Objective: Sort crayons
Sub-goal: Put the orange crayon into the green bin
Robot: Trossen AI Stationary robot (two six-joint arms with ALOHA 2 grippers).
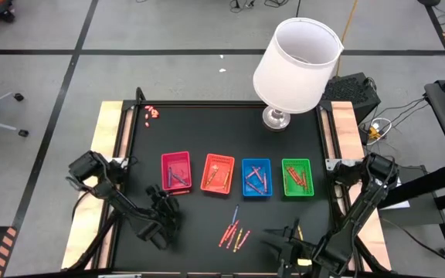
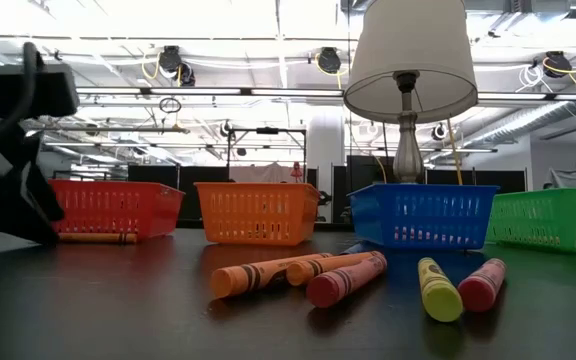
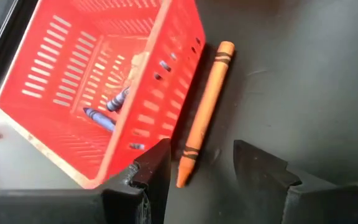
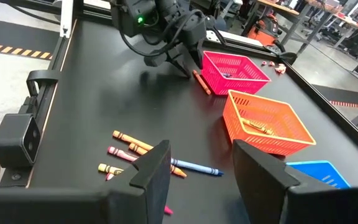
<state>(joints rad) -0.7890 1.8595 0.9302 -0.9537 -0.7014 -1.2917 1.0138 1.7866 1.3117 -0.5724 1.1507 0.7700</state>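
An orange crayon lies flat on the black table against the outer wall of the red tray, which has blue crayons in it. My left gripper is open and slants down over that crayon's near end, one finger on each side of it. It also shows as my left gripper in the right wrist view. My right gripper hangs open above the table near the front right. Several loose crayons lie on the table at front centre.
Four trays stand in a row: red, orange, blue and green. A white-shaded lamp stands at the far right. Tiny pink bits lie at the far left.
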